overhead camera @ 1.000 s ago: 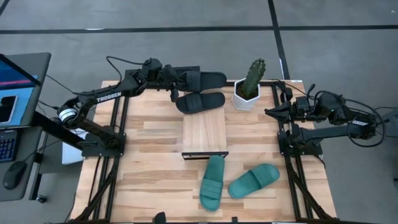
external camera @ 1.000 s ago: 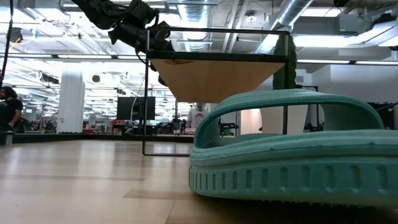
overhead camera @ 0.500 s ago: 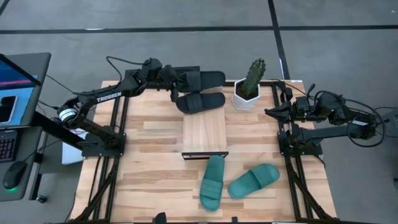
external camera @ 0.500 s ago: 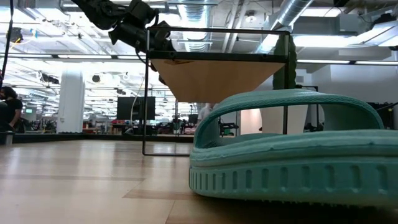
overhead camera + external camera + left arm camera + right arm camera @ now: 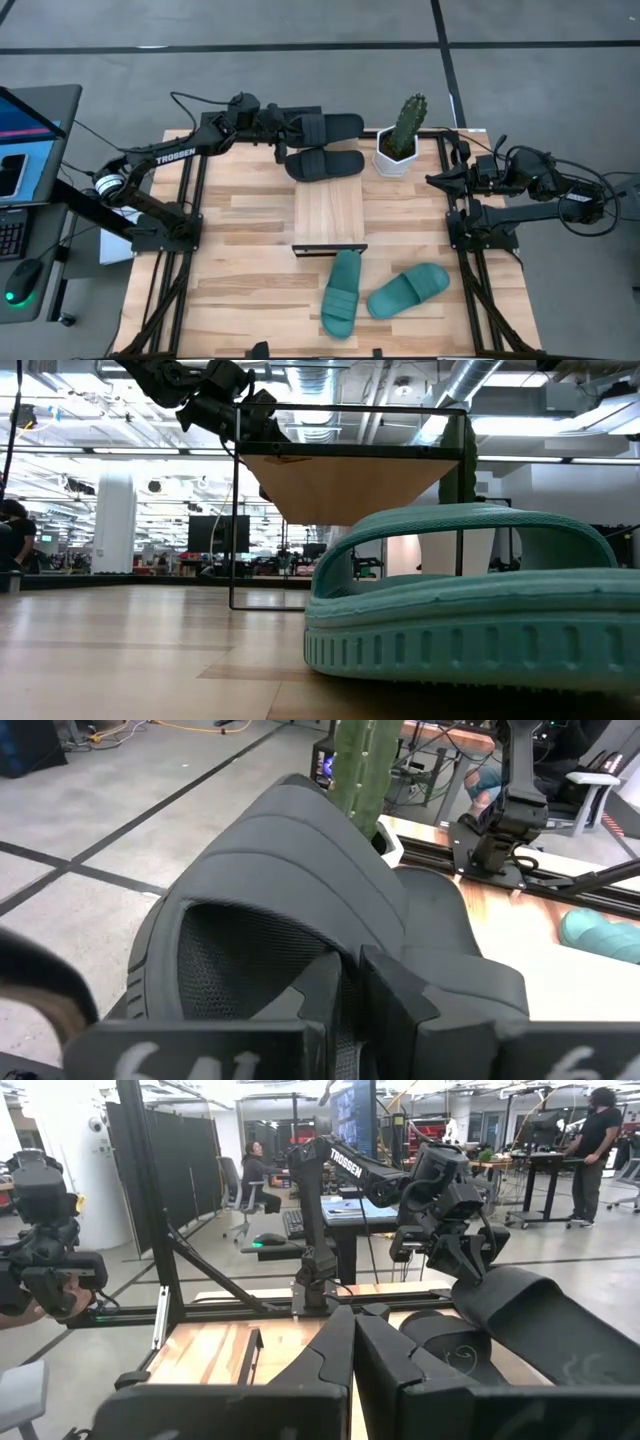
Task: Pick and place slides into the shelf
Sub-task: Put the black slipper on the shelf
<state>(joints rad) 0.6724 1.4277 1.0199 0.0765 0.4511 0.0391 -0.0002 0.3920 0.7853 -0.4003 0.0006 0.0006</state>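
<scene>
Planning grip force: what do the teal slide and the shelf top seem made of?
Teal slide: looks like matte moulded rubber or foam, with a ribbed sole edge. Shelf top: light wood with visible grain, probably sealed, on a thin black frame that looks like metal.

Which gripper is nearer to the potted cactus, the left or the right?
The right gripper is nearer, just beside the potted cactus. The left gripper is farther off, at the black slide beyond it.

"TROSSEN" in white on the left arm, nothing else legible
</scene>
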